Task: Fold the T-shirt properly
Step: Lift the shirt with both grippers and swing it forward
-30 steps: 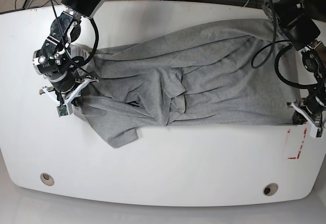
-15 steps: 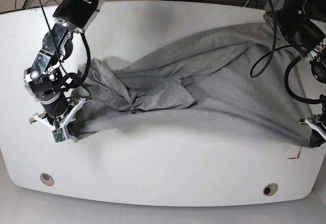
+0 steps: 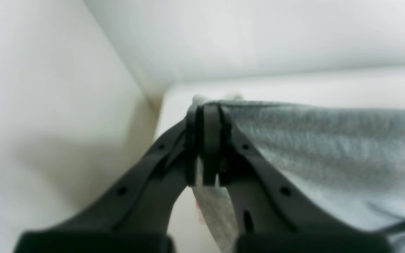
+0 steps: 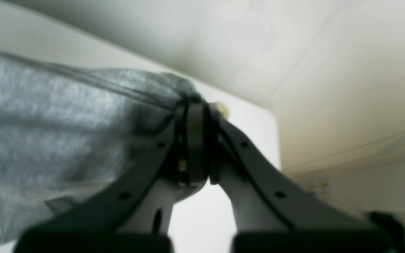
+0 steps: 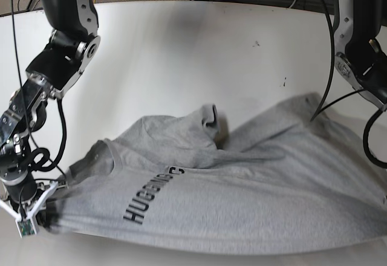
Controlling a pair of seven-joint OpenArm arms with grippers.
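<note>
Grey T-shirt (image 5: pixel 242 187) was stretched between both pincers, left gripper (image 3: pixel 207 147) and right gripper (image 4: pixel 195 144) each clamped on cloth; spreading step, next lay it flat.

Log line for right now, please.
phase: spreading | T-shirt: lettering up | left gripper: shut on T-shirt | right gripper: shut on T-shirt

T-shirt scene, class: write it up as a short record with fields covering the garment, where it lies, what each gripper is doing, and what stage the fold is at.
garment: grey T-shirt, black lettering "HUGGING" facing up
surface: white table
lie: stretched in the air between the grippers, one sleeve bunched near the middle
left gripper: shut on an edge of the cloth
right gripper: shut on the cloth at the opposite end
fold stage: no fold made yet; shirt wrinkled, held at both ends
</note>
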